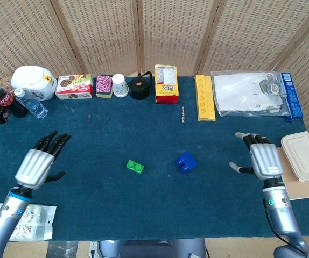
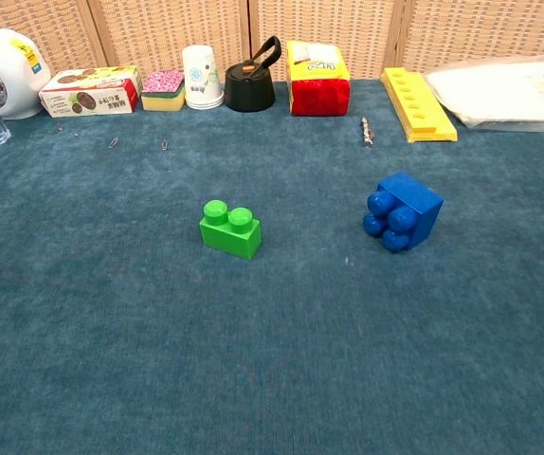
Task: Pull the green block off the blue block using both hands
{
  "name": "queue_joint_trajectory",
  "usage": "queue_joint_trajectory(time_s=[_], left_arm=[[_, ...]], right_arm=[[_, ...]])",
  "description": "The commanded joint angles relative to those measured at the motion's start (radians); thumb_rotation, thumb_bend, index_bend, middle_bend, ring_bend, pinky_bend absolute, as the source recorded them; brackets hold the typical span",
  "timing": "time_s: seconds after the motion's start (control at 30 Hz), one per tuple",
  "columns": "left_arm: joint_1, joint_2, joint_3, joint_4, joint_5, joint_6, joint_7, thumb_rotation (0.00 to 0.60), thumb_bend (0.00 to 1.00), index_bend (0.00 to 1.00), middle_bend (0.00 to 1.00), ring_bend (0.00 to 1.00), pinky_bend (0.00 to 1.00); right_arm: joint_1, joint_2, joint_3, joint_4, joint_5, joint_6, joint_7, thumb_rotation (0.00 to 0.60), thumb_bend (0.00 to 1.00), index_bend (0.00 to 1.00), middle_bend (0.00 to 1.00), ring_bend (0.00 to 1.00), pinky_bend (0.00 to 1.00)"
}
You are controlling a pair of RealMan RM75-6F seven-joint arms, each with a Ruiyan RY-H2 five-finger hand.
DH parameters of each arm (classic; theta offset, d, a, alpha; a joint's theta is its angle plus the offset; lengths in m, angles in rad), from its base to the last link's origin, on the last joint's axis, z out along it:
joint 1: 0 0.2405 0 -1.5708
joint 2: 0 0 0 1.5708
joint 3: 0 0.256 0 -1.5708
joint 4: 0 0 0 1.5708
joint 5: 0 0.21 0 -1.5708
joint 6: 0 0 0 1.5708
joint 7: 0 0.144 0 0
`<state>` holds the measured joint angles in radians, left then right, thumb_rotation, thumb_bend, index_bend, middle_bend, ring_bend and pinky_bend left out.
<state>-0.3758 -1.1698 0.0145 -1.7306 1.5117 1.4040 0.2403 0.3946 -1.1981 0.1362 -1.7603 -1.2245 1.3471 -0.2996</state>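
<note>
The green block (image 1: 134, 167) (image 2: 229, 227) stands upright on the blue cloth, studs up, apart from the blue block (image 1: 186, 162) (image 2: 401, 210), which lies tipped with its studs facing the front left. My left hand (image 1: 37, 164) hovers far to the left of the green block, fingers spread, holding nothing. My right hand (image 1: 263, 158) is far to the right of the blue block, also spread and empty. In the chest view only a dark fingertip of the left hand shows at the top left corner.
Along the back edge stand a white jar (image 1: 34, 81), snack box (image 1: 74, 86), paper cup (image 1: 120, 85), black kettle (image 1: 140, 87), yellow bag (image 1: 166, 83), yellow tray (image 1: 204, 97) and plastic bag (image 1: 251, 92). A white lidded box (image 1: 303, 155) sits at the right, bottles (image 1: 4, 101) at the left.
</note>
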Motion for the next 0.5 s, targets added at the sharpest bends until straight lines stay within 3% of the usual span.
queue_joint_trajectory(time_s=[0.03,0.17,0.5], left_arm=[[0.081,0.031,0.038,0.014,0.026,0.089,-0.068,0.6,0.13,0.03,0.14,0.04,0.18],[0.161,0.026,0.054,0.052,0.031,0.173,-0.116,0.6,0.13,0.04,0.14,0.04,0.18],[0.272,0.023,0.061,0.097,-0.008,0.233,-0.19,0.6,0.13,0.07,0.14,0.04,0.18]], right_arm=[[-0.045,0.007,-0.027,-0.001,-0.023,0.043,0.002,0.443,0.21,0.25,0.32,0.27,0.31],[-0.092,0.006,-0.051,0.008,-0.049,0.087,0.007,0.439,0.22,0.26,0.33,0.27,0.31],[-0.193,0.016,-0.088,0.011,-0.097,0.181,0.021,0.444,0.22,0.28,0.34,0.27,0.31]])
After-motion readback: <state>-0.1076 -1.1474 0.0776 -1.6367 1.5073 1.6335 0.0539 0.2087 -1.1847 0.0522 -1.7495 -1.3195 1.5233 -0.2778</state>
